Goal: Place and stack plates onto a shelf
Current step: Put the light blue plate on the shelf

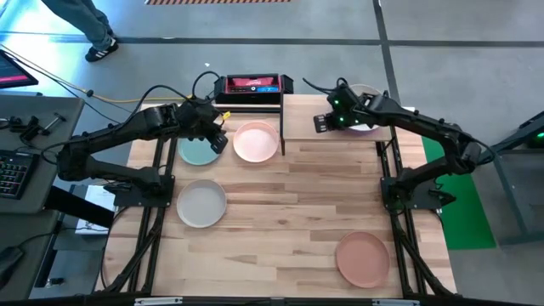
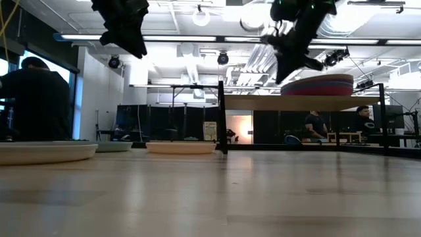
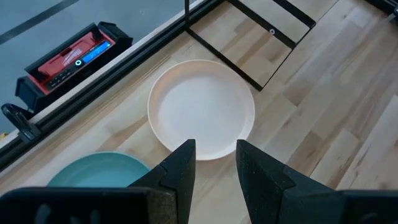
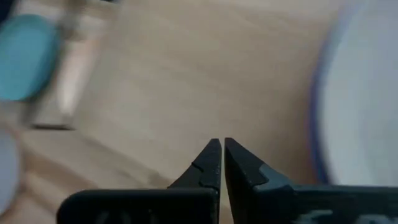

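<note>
Where the plank table (image 1: 289,212) runs bare through its middle, the shelf (image 1: 331,127) stands at the far edge, a stack of plates (image 2: 318,85) on its right end, top one whitish; its left half is open. On the table: grey plate (image 1: 201,204), salmon-brown plate (image 1: 363,258), pale pink plate (image 3: 201,109), teal plate (image 1: 198,151). Left gripper (image 3: 214,155) hangs empty over the pink plate's rim, fingers narrowly parted; right gripper (image 4: 222,152), pinched shut on nothing, hovers above the shelf; lettering on the red case (image 1: 252,85) unreadable.

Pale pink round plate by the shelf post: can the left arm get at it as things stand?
Probably yes. The left gripper hangs open well above the pale pink round plate, empty, with nothing between them. The shelf's black metal post stands beside the plate's far edge, apart from it.
</note>
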Action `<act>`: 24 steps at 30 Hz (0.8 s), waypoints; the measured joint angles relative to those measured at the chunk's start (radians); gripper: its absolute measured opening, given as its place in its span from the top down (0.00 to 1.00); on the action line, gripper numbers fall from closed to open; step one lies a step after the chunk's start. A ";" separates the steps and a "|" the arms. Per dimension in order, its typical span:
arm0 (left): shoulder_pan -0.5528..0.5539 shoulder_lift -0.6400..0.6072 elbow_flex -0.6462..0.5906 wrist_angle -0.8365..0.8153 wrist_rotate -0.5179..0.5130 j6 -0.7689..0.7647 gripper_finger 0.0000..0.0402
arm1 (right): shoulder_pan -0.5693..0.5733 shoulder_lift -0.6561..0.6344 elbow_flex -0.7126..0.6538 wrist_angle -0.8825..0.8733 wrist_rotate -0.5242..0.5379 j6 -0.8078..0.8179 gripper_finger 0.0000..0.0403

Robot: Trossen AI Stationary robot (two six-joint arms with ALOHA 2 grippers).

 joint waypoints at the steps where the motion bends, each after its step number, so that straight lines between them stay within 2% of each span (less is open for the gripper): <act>1: 0.000 0.000 0.000 -0.004 0.000 0.000 0.74 | 0.009 0.000 0.016 0.012 -0.014 -0.019 1.00; 7: 0.000 0.000 -0.013 -0.060 -0.004 0.008 0.74 | 0.069 0.000 0.162 0.022 -0.083 -0.189 1.00; 15: 0.000 0.001 -0.161 -0.079 0.014 -0.072 0.74 | 0.129 -0.001 0.353 0.013 -0.085 -0.348 1.00; 24: 0.000 0.000 -0.278 -0.053 0.012 -0.147 0.74 | 0.169 0.000 0.412 -0.010 -0.087 -0.411 1.00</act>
